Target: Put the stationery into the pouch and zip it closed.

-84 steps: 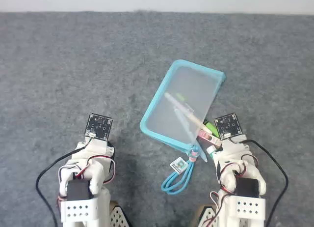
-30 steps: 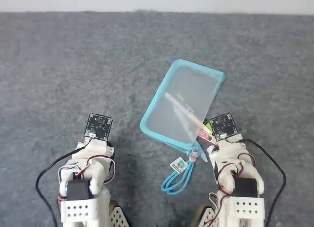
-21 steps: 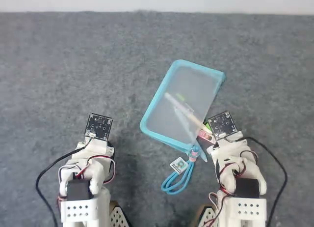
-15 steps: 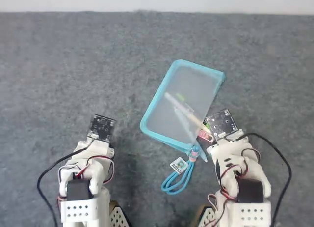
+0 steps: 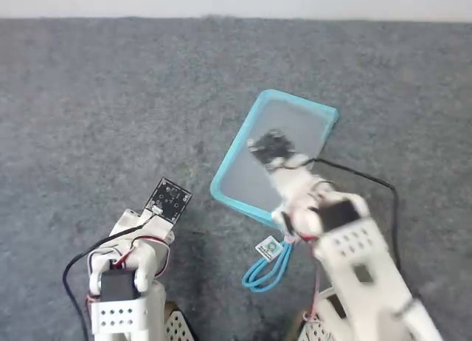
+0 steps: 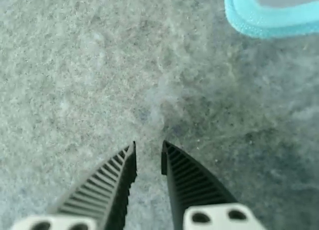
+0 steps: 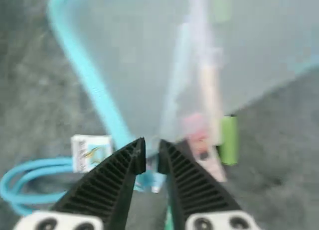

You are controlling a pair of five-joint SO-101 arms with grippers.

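The grey, fabric-covered tabletop (image 5: 110,83) carried the job. The right arm (image 5: 346,238) was stretched out over the pouch. Its hand (image 7: 152,153) was pinched to a narrow slit with nothing in it, poised above the pouch's near corner. The left arm (image 5: 129,260) sat by the tabletop's near edge, its hand (image 6: 148,153) likewise narrowed and empty over bare fabric, apart from the pouch.

The pouch (image 5: 295,123), translucent with a teal border, lay flat just right of the tabletop's middle. A blue cord (image 5: 265,271) looped from its near corner toward the near edge. Pens (image 7: 207,90) showed through the pouch wall. One pink end (image 7: 197,135) and a green marker (image 7: 228,139) lay outside its edge, and a small tag (image 5: 268,247) sat by the cord.

From where I stood, the danger looked plain. Drawing the zip with those ends out would likely jam the slider against them. With neither hand pinning the light pouch, a pull could also drag it across the fabric or snag the cord.
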